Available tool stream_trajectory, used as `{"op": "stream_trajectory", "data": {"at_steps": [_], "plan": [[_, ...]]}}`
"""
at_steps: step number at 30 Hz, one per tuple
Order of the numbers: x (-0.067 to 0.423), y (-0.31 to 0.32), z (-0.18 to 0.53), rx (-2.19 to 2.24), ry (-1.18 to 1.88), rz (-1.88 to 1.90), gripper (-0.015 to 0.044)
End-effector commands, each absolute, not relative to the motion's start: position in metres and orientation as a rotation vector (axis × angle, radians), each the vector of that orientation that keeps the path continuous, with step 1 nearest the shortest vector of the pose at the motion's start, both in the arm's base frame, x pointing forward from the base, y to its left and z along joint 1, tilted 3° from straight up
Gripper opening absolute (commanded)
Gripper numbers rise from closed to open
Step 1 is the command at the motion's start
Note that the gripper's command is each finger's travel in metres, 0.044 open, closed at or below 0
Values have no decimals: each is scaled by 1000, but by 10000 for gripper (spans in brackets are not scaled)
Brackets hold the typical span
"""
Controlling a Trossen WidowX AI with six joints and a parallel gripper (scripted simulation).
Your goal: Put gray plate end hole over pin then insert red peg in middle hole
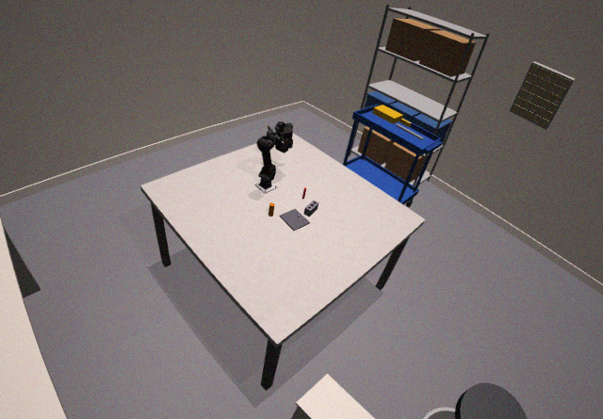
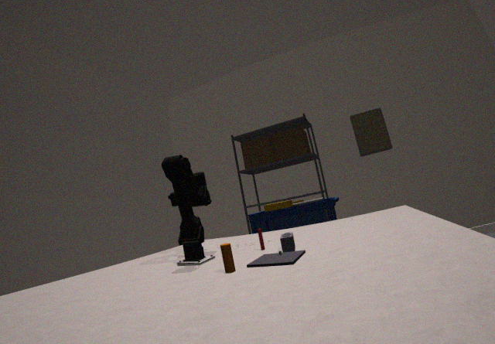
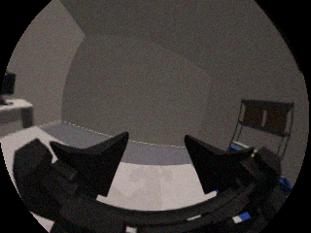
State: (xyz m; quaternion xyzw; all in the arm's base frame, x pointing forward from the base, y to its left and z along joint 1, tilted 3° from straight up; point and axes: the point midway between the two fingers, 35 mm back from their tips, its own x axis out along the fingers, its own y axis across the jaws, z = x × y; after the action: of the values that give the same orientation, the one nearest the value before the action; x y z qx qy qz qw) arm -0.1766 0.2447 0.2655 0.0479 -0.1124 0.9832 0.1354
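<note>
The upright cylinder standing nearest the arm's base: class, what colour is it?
Orange; the cylinder shows best in the exterior view.

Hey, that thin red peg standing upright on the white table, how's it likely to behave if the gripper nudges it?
The slim red peg stands on a narrow end, so a sideways nudge would probably tip it. It looks round, so once down it may roll. It appears rigid.
</note>
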Motion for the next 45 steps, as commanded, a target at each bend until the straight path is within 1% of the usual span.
{"op": "stream_trajectory", "data": {"at_steps": [1,2,4,9,16,22,28,35,39,45], "plan": [[-177,245,266,139,-326,2848,426],[-175,247,266,137,-310,2840,440],[-163,267,266,126,-185,2776,440],[-105,332,265,131,238,2482,440],[4,388,253,235,707,1977,440],[108,396,237,381,985,1496,440],[205,364,222,535,1133,1033,440],[295,292,205,726,1243,466,440],[331,237,197,836,1273,128,440],[354,145,188,1018,1284,-442,440]]}}
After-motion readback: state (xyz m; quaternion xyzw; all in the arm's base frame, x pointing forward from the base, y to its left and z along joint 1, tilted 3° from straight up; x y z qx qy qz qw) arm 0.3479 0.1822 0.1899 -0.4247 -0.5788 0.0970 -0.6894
